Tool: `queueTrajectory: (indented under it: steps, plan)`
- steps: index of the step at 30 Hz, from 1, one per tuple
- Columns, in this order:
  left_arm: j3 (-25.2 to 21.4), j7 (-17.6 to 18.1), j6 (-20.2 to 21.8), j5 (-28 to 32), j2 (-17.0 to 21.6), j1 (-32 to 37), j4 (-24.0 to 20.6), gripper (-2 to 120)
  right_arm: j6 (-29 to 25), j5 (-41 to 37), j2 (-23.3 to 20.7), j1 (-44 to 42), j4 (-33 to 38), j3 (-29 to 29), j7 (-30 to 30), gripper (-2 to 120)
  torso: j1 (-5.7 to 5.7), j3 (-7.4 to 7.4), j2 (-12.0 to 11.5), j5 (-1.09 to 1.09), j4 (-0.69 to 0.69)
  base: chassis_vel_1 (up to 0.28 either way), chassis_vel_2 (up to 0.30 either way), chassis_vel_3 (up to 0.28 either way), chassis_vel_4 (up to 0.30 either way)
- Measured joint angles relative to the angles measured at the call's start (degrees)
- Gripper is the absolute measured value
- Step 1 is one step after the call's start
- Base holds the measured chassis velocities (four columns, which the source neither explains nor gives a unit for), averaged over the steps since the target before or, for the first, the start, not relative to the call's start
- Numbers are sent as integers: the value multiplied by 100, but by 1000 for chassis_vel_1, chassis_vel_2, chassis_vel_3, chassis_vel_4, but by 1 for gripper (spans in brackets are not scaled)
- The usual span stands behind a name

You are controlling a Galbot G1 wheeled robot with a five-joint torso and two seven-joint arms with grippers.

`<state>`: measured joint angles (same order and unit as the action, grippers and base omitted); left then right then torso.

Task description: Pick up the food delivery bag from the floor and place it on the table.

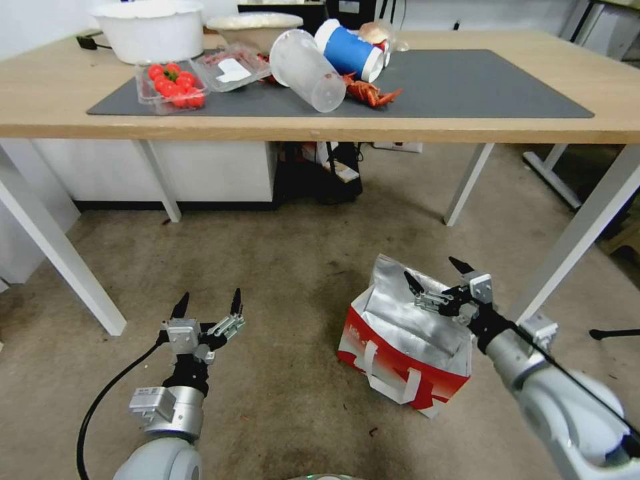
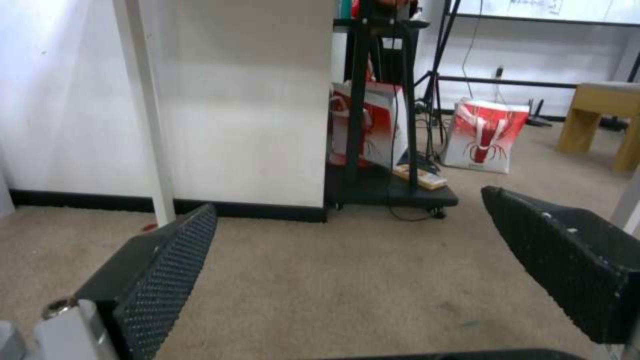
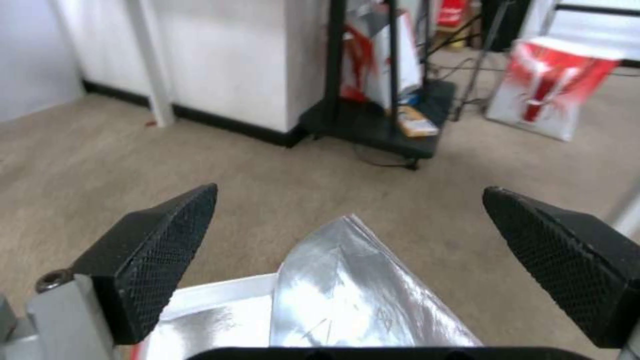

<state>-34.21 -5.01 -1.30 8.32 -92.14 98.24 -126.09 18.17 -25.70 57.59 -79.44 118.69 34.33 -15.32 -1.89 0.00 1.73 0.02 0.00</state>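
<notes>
The right gripper [image 3: 350,235] has its two black, textured fingers [image 3: 160,240] spread wide apart, with nothing between them but air. Just below the gap and nearer the wrist lies the open mouth of the food delivery bag [image 3: 360,300]; a peaked flap of its shiny silver foil lining rises toward the space between the fingers without touching either one. Beyond the fingertips stretches beige carpet [image 3: 233,160]. Farther off stand a white leg [image 3: 152,65], a black wheeled rack [image 3: 373,130] and another red-and-white bag [image 3: 553,90].
</notes>
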Motion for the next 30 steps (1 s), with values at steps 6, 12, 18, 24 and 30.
queueTrajectory:
  steps: [6,12,18,24,30]
  plan:
    - [-19,-7,-2,-8,0,24,-35,99,214,-164,-583,1267,-1024,-771,-261,100,-1,0,4,-3,1,0,0,0,0]
    - [-57,-4,-3,-8,0,25,-42,99,351,-92,-866,2070,-1835,-1562,-413,100,-2,0,6,-2,0,0,0,0,0]
    - [-47,1,7,-8,0,-11,-6,99,386,-19,-1044,2539,-2544,-2009,-756,100,-2,0,9,-1,1,0,0,0,0]
    - [-11,-3,24,-8,0,-70,117,100,277,106,-1090,2856,-3201,-2199,-1081,100,-2,0,11,-1,0,0,0,0,0]
    - [5,-8,35,2,0,-120,178,100,210,1,-1125,3047,-3386,-2325,-1257,100,-2,0,12,-3,-2,0,0,0,0]
